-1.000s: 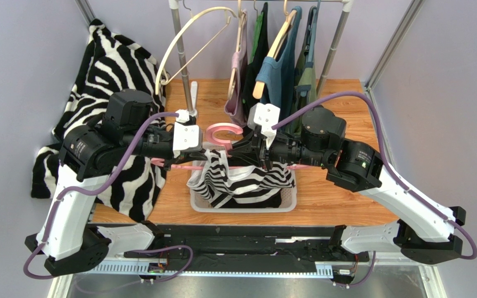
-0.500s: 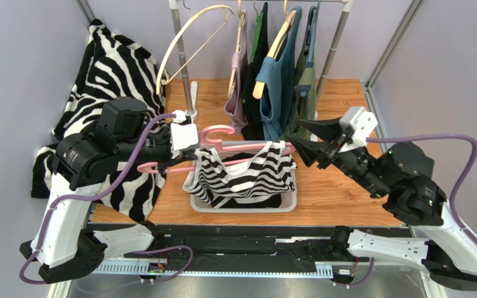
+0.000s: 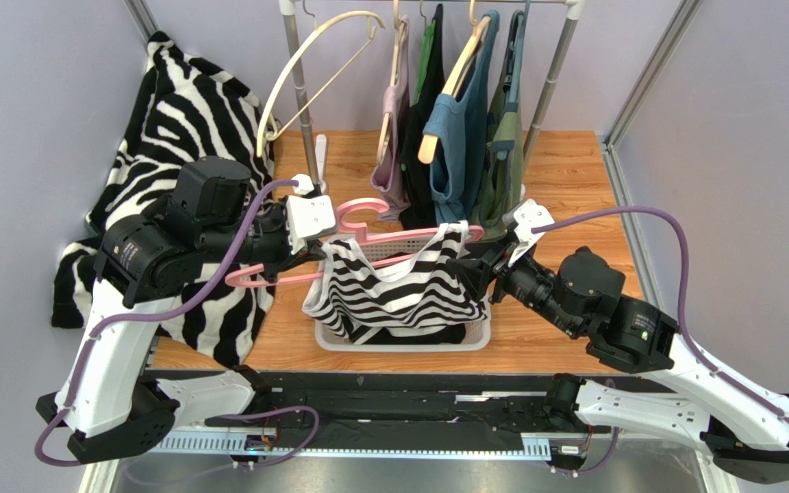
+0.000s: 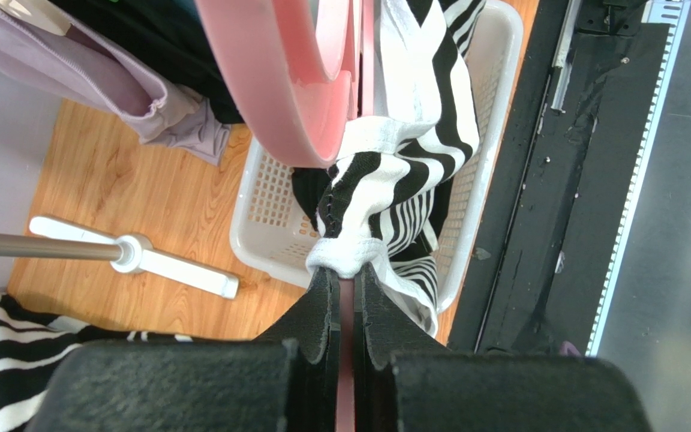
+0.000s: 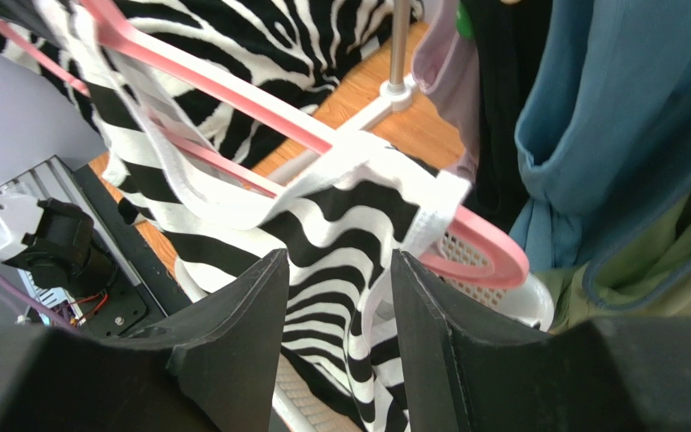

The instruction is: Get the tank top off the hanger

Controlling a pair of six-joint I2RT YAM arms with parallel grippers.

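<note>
A black-and-white striped tank top (image 3: 399,282) hangs on a pink hanger (image 3: 368,218) above a white basket (image 3: 476,337). My left gripper (image 3: 306,265) is shut on the hanger's left arm (image 4: 346,297), with a white strap (image 4: 347,256) bunched right at its fingertips. My right gripper (image 3: 477,269) is open at the tank top's right side. In the right wrist view its fingers (image 5: 259,306) straddle the striped fabric (image 5: 340,252) without closing on it. The other strap (image 5: 430,220) loops over the hanger's right end (image 5: 489,261).
Behind stands a clothes rail (image 3: 301,87) with lilac, black, teal (image 3: 460,123) and green garments and a bare cream hanger (image 3: 311,67). A zebra-print cloth (image 3: 177,123) drapes the left side. More striped cloth lies in the basket.
My right gripper let go and opened, swung away to the right, then came back low to the tank top's right edge. The left gripper kept its hold and held the hanger at about the same height.
</note>
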